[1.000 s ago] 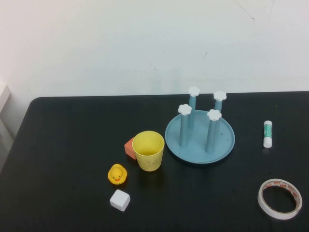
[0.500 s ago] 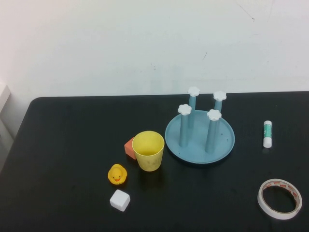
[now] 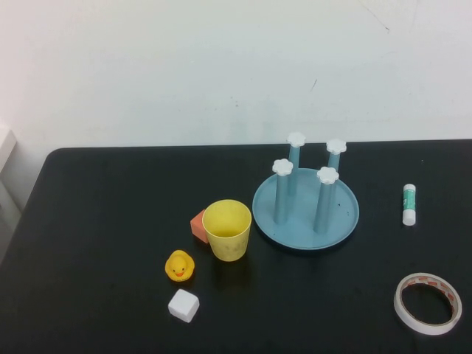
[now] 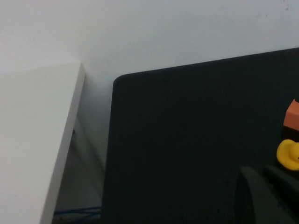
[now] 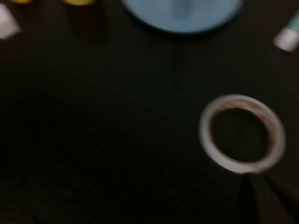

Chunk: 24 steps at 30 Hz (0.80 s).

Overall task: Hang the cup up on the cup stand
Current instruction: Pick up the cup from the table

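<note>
Nothing has moved; yellow tapered plastic cup (image 3: 227, 229) stands untouched beside light-blue four-post cup stand (image 3: 305, 200); both grippers (off-table) closed empty; approach pending

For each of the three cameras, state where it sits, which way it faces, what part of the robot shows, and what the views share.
High view: raised, angled down at the black table with the cup and cup stand; no arm shows.
Left wrist view: over the table's left corner; the shut left gripper shows dark at the edge.
Right wrist view: looks down at the tape roll; the shut right gripper shows.
Shared: duck.
</note>
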Motion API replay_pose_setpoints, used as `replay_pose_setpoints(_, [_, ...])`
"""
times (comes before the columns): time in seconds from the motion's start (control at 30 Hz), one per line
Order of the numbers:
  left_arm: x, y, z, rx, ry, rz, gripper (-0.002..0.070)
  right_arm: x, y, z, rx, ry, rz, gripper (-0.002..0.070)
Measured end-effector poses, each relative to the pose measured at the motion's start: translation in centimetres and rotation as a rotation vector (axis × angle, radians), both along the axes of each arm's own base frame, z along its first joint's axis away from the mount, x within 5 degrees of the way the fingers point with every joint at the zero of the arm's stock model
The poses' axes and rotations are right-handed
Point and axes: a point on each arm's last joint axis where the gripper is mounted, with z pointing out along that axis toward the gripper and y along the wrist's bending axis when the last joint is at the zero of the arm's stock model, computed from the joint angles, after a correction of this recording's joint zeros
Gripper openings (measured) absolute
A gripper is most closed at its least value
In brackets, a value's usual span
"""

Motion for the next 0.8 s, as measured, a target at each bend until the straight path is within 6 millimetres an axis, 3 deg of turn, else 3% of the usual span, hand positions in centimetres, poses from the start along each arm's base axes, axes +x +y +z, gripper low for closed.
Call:
replay_pose_setpoints(0.2, [0.4, -0.2, -2.6, -0.040, 0.020, -0.003, -0.0001, 2.3, 2.0, -0.2, 0.066, 0.019, 0.189, 0.0000])
replay_pose_setpoints(0.37, [0.6, -0.2, -2.9, -0.053, 0.000, -0.002, -0.0001, 5.3, 4.6, 0.7, 0.051, 0.025, 0.328, 0.0000])
replay_pose_setpoints(0.63, [0.6, -0.2, -2.8, -0.057, -0.008, -0.002, -0.0001, 10.7, 12.4, 1.7, 0.046, 0.037, 0.536, 0.0019])
replay_pose_setpoints(0.7, [0.6, -0.2, -2.8, -0.057, -0.008, -0.002, -0.0001, 12.0, 14.6, 1.7, 0.049, 0.043, 0.576, 0.0058])
replay_pose_setpoints(0.8, [0.6, -0.2, -2.8, -0.057, -0.008, -0.002, -0.0001, 13.8, 17.7, 1.5, 0.052, 0.044, 0.626, 0.0174])
